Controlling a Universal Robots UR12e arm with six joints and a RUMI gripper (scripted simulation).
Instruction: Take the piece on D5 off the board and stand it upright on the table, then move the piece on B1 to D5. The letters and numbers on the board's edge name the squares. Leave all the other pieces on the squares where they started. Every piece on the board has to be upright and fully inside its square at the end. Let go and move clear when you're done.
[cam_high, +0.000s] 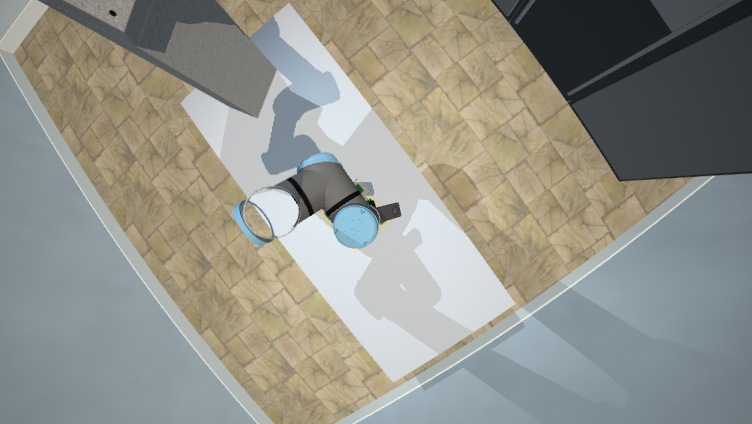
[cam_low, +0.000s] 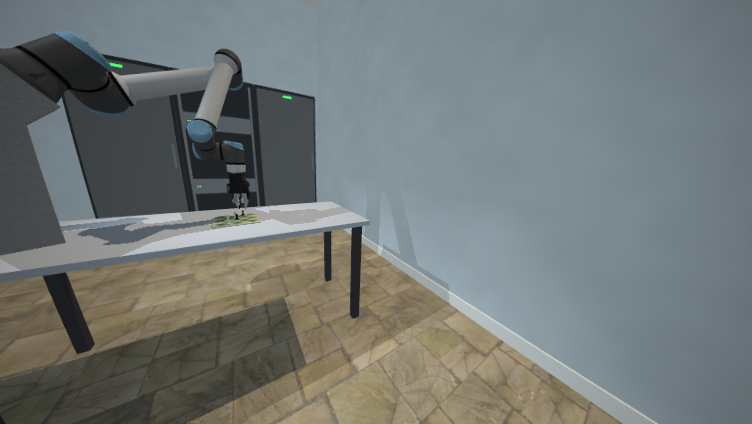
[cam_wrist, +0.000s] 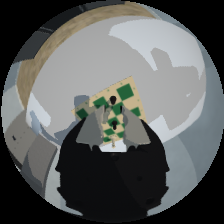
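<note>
The green and cream board lies on the table; in the top view the arm covers most of it. One dark piece stands just beyond the fingertips in the wrist view. Another dark piece shows lower down between the jaws' outlines. The exterior view shows two small dark pieces upright on the board. My gripper points down low over the board, its fingers partly open with a narrow gap and nothing gripped. The square labels are too small to read, and the jaws hide some squares.
The white table extends on both sides of the board. The grey robot pedestal stands at one end. Dark cabinets stand beyond the table. Arm shadows fall across the table.
</note>
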